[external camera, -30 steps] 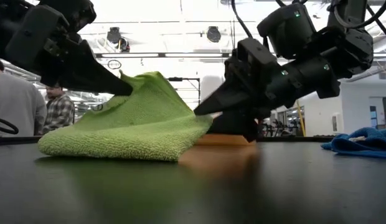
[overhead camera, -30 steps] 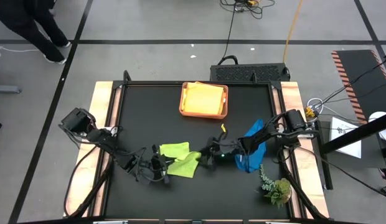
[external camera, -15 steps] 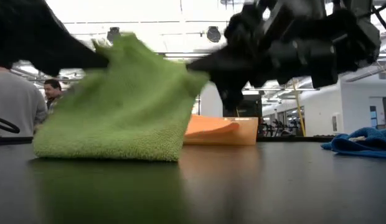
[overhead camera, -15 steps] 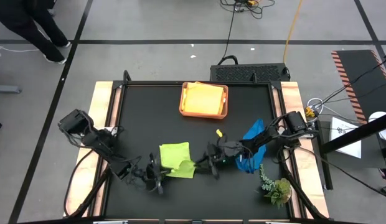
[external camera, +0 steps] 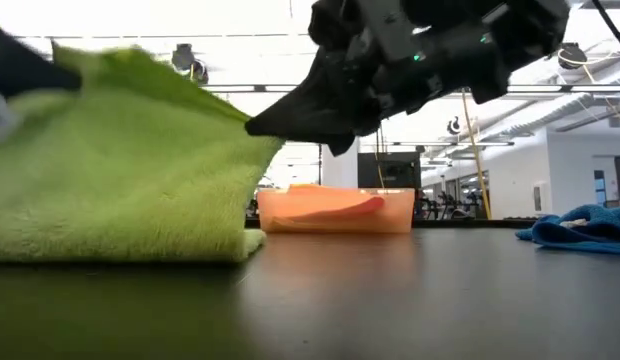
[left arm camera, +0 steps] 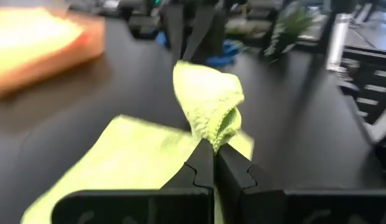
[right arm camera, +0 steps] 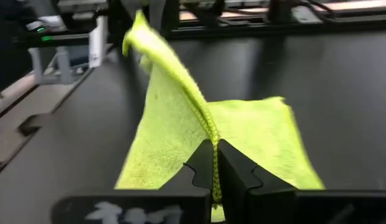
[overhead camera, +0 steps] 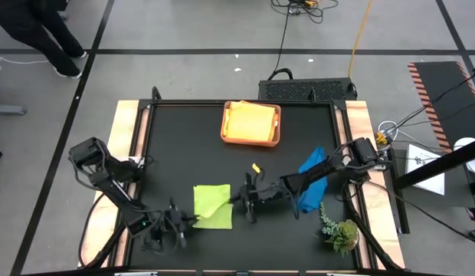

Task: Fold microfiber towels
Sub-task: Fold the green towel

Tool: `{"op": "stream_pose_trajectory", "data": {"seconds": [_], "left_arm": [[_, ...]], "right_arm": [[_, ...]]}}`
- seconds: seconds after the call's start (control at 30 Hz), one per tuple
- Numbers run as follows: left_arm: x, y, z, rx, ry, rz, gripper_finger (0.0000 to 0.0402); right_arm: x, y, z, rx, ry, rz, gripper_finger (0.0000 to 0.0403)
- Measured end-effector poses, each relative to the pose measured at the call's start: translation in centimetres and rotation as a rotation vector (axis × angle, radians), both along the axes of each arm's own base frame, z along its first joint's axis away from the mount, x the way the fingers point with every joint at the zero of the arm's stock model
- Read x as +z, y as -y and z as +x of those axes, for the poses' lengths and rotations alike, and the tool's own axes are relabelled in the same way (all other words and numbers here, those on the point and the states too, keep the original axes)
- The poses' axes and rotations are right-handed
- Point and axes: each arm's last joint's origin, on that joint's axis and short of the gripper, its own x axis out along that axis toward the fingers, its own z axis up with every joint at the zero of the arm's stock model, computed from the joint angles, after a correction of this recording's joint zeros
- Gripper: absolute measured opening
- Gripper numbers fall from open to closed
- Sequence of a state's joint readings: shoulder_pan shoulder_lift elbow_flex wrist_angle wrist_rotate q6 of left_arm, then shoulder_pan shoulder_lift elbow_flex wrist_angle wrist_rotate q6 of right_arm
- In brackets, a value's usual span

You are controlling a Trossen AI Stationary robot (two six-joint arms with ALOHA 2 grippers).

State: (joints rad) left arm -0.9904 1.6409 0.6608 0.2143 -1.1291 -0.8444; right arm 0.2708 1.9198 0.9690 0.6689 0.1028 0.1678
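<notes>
Lime green towel [overhead camera: 211, 205] near table's [overhead camera: 184, 146] front edge, left gripper [overhead camera: 178, 224] and right gripper [overhead camera: 239, 202] each clamped on its edge

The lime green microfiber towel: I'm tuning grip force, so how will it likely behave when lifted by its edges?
The lime green microfiber towel probably stays floppy: pinched by the left gripper and right gripper, it sags and creases between them. It seems light, rising on small pinches. Its fuzzy pile likely resists slipping.
</notes>
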Motion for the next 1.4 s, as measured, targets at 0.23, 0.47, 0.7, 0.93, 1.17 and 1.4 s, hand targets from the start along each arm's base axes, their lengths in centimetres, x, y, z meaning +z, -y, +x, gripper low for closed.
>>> {"op": "stream_pose_trajectory", "data": {"seconds": [0.23,0.47,0.7,0.93,1.17,1.4], "left_arm": [[-2.2,-2.6,-0.1,0.093,-0.113,-0.085,0.0000],[-3.4,-4.7,0.3,0.146,-0.179,-0.103,0.0000],[-3.8,-5.4,0.6,0.145,-0.231,-0.126,0.0000],[-3.8,-4.9,-0.1,0.141,-0.221,-0.139,0.0000],[-3.9,-4.8,-0.5,0.151,-0.220,-0.152,0.0004],[-3.5,-5.0,-0.7,0.100,-0.289,-0.105,0.0052]], "right_arm": [[-0.3,3.1,0.5,-0.089,-0.022,0.019,0.0001],[-1.6,5.3,1.2,-0.124,-0.039,0.032,0.0001],[-3.3,5.7,2.3,-0.115,-0.054,0.019,0.0003],[-3.2,5.7,2.6,-0.105,-0.013,-0.005,0.0028],[-3.0,5.9,2.7,-0.118,-0.002,0.018,0.0081],[-3.0,5.9,2.6,-0.115,-0.005,0.014,0.0110]]}}
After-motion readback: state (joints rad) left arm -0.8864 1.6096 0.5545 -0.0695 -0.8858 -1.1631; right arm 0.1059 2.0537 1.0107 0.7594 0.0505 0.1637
